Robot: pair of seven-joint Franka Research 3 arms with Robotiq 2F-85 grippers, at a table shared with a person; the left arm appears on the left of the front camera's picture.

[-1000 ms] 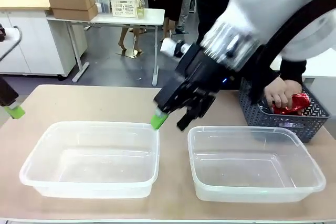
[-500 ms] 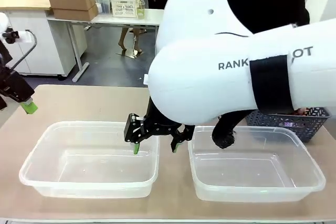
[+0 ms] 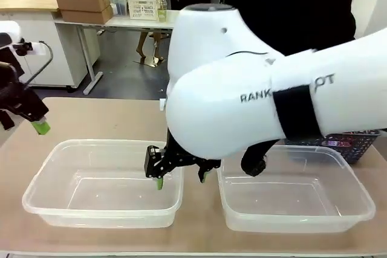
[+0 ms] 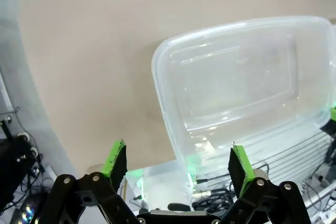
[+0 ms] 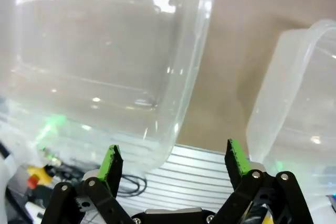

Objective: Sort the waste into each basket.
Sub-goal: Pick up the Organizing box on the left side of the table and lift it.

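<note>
Two clear baskets stand side by side at the table's front, the left one (image 3: 103, 216) and the right one (image 3: 296, 219), both with nothing in them. My right gripper (image 3: 180, 178) hangs open astride the left basket's right rim, one green fingertip inside it and the other over the gap. In the right wrist view that gripper (image 5: 175, 161) is open above the left basket (image 5: 105, 61) and the right basket (image 5: 294, 103). My left gripper (image 3: 33, 122) hovers open at the far left, just outside the left basket (image 4: 157, 72), and holds nothing (image 4: 177, 161). The waste is hidden behind my right arm.
My bulky white right arm (image 3: 254, 101) crosses the middle and blocks much of the table. A dark grey lattice basket (image 3: 360, 143) sits at the back right. A person in dark clothes (image 3: 290, 4) stands across the table. Bare tabletop (image 3: 109, 119) lies behind the left basket.
My right arm swung down and to the left, lowering its open gripper to the left basket's right rim and covering the person's hand in the grey basket. My left gripper moved inward from the left edge.
</note>
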